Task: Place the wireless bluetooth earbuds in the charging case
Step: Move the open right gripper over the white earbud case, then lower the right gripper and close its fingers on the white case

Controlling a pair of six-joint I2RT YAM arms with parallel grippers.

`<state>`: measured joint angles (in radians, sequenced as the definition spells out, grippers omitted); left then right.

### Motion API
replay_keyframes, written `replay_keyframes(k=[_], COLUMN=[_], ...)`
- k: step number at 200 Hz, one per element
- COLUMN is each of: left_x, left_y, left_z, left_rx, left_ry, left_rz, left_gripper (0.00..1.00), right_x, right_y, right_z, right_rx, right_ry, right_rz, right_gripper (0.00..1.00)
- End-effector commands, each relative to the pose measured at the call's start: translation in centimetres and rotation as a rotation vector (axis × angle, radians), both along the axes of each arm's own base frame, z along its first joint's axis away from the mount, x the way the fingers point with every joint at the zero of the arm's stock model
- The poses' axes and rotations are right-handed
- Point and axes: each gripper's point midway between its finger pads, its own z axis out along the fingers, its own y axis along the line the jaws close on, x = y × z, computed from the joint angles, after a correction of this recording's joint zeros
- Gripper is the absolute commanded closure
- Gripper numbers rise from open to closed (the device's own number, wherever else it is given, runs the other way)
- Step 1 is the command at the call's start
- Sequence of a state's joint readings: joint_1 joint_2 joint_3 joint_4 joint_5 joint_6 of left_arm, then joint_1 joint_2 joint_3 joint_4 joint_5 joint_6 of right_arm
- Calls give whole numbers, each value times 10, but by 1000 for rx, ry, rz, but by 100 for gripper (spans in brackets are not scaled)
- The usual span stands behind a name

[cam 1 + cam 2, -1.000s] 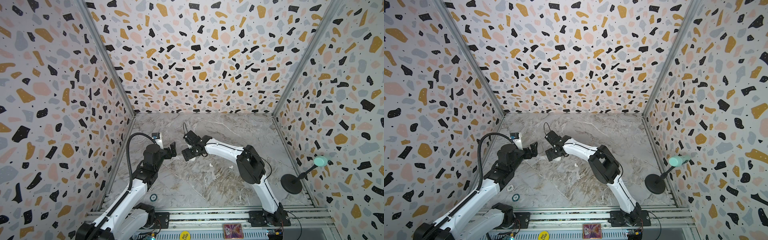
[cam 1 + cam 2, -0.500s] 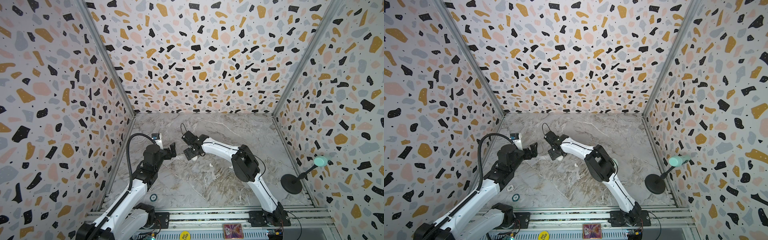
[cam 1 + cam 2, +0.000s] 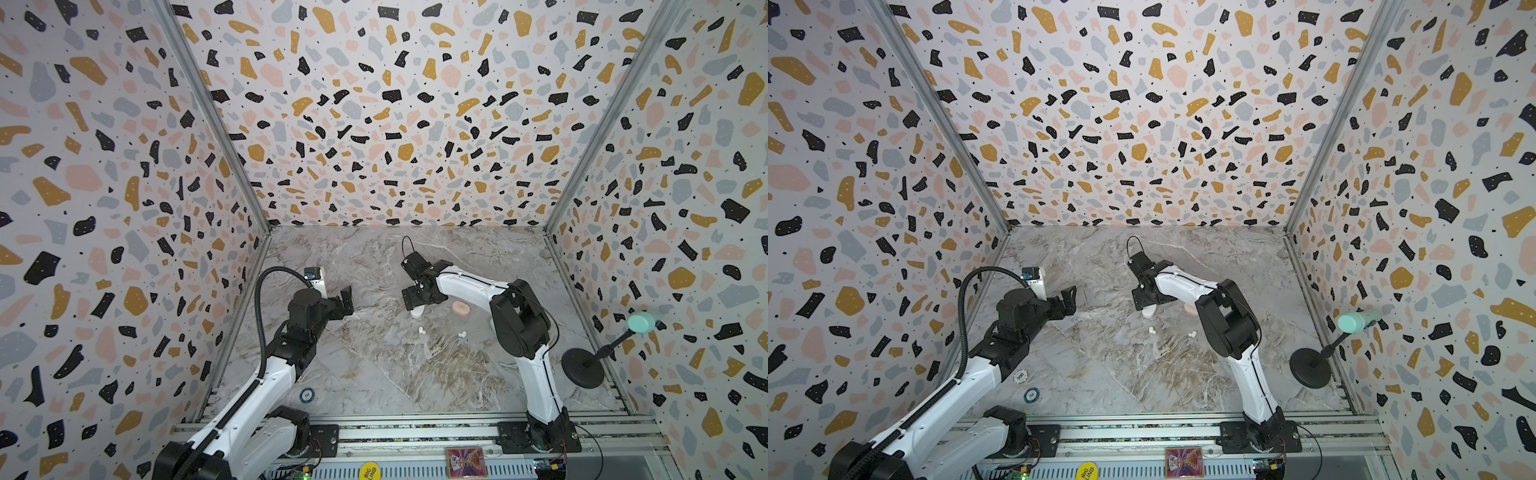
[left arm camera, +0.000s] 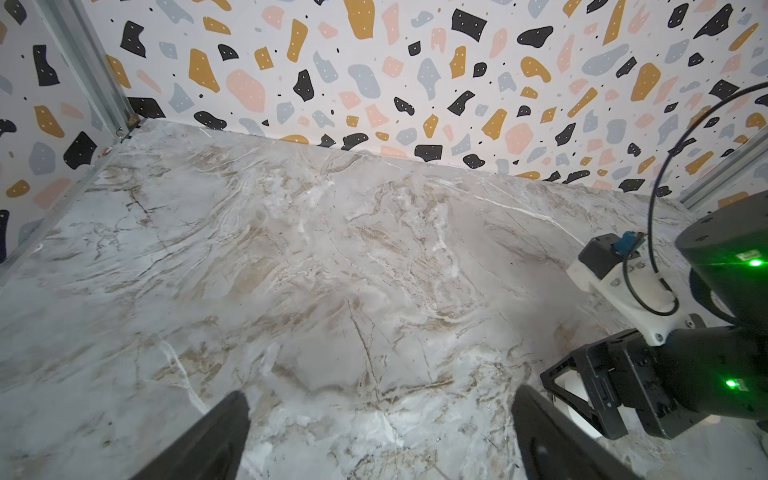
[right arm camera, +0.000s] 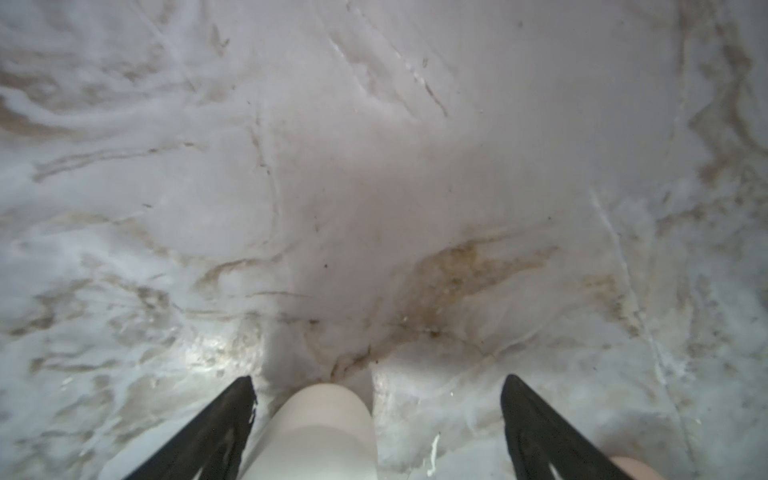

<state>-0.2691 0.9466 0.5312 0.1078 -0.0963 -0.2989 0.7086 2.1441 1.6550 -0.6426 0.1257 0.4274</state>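
**A:** Where is the right gripper?

**B:** Pointing down over the smooth white oval charging case, with its black fingers spread to either side. Its wrist camera shows bare marble between the case and one finger and a thinner gap at the other. Nothing is clamped.

**A:** And from above?

**B:** In both top views the gripper hides most of that case; only its near end shows. Those views add what the wrist cameras miss. The tiny white plastic earbuds lie loose on the grey marble tabletop, nearer the front rail than the case. A second white speck lies to their right. They are small but distinct.

**A:** Anything else close by?

**B:** A pale pink oval case sits just beside the right arm, which half covers it in a top view.

**A:** And the left gripper?

**B:** It is held above the marble with its jaws wide and empty, well apart from the white case. Its wrist camera sees the right gripper side-on, and open marble running to the speckled back wall.

**A:** Edges?

**B:** A round teal poker chip lies near the rail by the left arm. A black round-based stand with a mint-green top stands by the right wall. The middle is occupied.
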Motion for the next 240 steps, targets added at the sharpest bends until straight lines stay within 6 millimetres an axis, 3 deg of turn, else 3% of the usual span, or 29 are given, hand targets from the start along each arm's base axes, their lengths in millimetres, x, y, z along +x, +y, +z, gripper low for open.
replay_keyframes(k=[1,51,75,146,203,240], left_x=[3,2,3,3,3,3], left_y=[-2,-4,-6,-7,-11,-28], left_z=[3,2,1,1,1,-1], left_rx=[-22,-34,-44,-50,-65,-103], left_ry=[-25,-25,-27,-27,-30,-31], left_rz=[-8,-14,-21,-25,-44,-135], left_gripper=[0,0,0,0,0,0], right_x=[-15,-50,-59,-54,-36,-30], right_y=[22,25,39,91,53,44], right_z=[30,27,30,49,64,48], right_rx=[153,276,327,475,215,132], right_ry=[21,109,126,135,20,32], right_rz=[-2,-54,-41,31,24,-5], right_gripper=[4,4,3,4,2,1])
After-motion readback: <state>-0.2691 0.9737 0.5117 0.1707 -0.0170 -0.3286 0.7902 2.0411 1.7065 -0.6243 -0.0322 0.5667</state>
